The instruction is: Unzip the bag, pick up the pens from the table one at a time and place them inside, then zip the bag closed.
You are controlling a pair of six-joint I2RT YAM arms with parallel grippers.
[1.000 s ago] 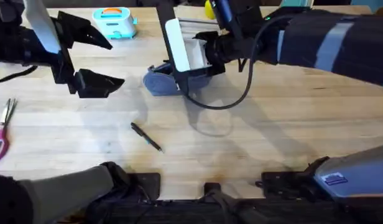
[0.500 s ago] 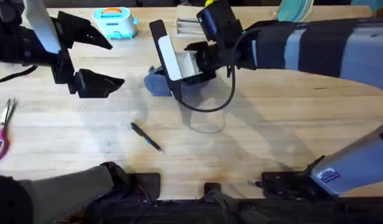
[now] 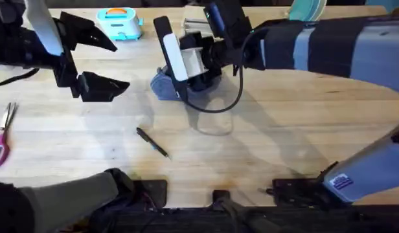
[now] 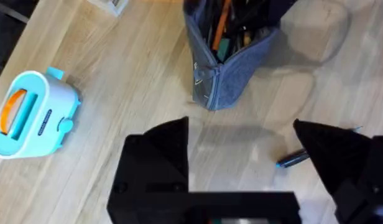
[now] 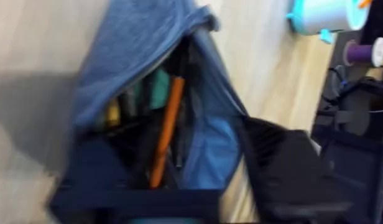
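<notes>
Bag [image 3: 164, 85] lies toward the far middle of the surface [image 3: 284, 136] in the overhead view, half hidden under the right arm, which reaches across from the right. The right jaws [image 3: 194, 83] sit right over the bag; from above I cannot tell how far apart they are. A black pen [image 3: 152, 142] lies on bare wood nearer the bases, apart from the bag. The left jaws [image 3: 99, 61] hang wide open and empty at the left, clear of the bag. Pink scissors [image 3: 1, 134] lie at the left edge, and a small blue toaster [image 3: 119, 22] stands at the far edge.

From the left wrist, the bag [image 4: 227, 59] stands unzipped, its mouth gaping, with an orange pen [image 4: 220, 26] and dark pens inside. The left jaws [image 4: 253, 152] are spread wide with nothing between them. The black pen's tip [image 4: 292, 158] shows beside one finger. The toaster [image 4: 31, 115] stands well apart.

From the right wrist, the bag [image 5: 135, 50] is open, the orange pen [image 5: 166, 127] slanting inside. The right jaws [image 5: 179, 186] show blurred at the bag's mouth; whether they grip anything I cannot tell.
</notes>
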